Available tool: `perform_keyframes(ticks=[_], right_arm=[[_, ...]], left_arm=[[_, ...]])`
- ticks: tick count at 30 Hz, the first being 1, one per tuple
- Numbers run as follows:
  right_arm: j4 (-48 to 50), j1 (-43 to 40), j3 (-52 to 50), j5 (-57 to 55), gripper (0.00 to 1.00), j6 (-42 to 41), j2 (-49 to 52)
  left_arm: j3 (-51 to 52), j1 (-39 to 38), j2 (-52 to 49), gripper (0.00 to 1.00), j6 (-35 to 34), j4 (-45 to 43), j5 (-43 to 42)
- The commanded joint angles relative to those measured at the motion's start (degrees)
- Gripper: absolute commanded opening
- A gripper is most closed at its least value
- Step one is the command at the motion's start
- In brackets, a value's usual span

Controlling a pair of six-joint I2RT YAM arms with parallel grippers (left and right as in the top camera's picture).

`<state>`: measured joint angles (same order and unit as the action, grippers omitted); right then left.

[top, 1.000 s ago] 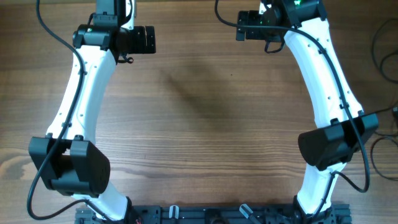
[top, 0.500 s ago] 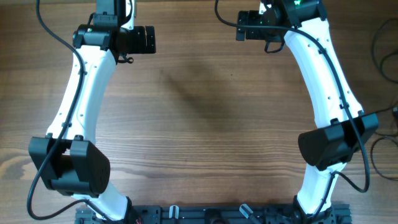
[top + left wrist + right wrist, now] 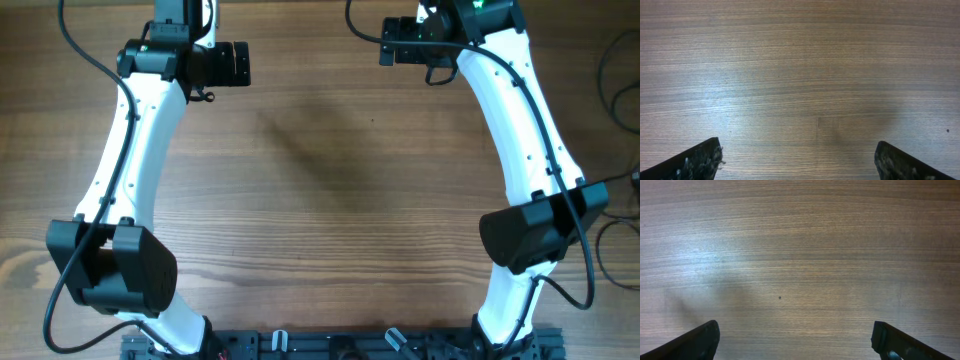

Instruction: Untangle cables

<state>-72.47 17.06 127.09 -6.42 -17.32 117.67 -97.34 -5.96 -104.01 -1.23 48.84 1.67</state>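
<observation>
Black cables point(image 3: 604, 80) at right table edge, partly cut by frame, well apart from both grippers. Left gripper point(image 3: 797, 150) at far left, fingers spread wide above wood table point(image 3: 330, 190), gripping nothing. Right gripper point(image 3: 795, 327) at far right, likewise spread wide, gripping nothing.

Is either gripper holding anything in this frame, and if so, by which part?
Nothing is held. The left gripper and the right gripper both have their fingers wide apart, and only the wooden table shows between them.
</observation>
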Motion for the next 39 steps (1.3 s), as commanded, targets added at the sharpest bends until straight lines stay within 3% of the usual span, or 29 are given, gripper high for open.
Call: perform_keyframes(ticks=[1, 14, 27, 39], right_arm=[[-0.02, 0.24, -0.11, 0.72, 1.0, -0.83, 0.74], [-0.02, 0.22, -0.09, 0.74, 1.0, -0.81, 0.74], [-0.02, 0.22, -0.09, 0.72, 1.0, -0.83, 0.74], [-0.02, 0.22, -0.11, 0.72, 1.0, -0.83, 0.74]], left_arm=[[0.17, -0.22, -0.26, 1.0, -0.76, -0.13, 0.35], [0.17, -0.22, -0.26, 1.0, -0.81, 0.96, 0.35], [0.31, -0.5, -0.07, 1.0, -5.29, -0.74, 0.52], [6.19, -0.48, 4.44, 1.0, -5.31, -5.62, 0.5]])
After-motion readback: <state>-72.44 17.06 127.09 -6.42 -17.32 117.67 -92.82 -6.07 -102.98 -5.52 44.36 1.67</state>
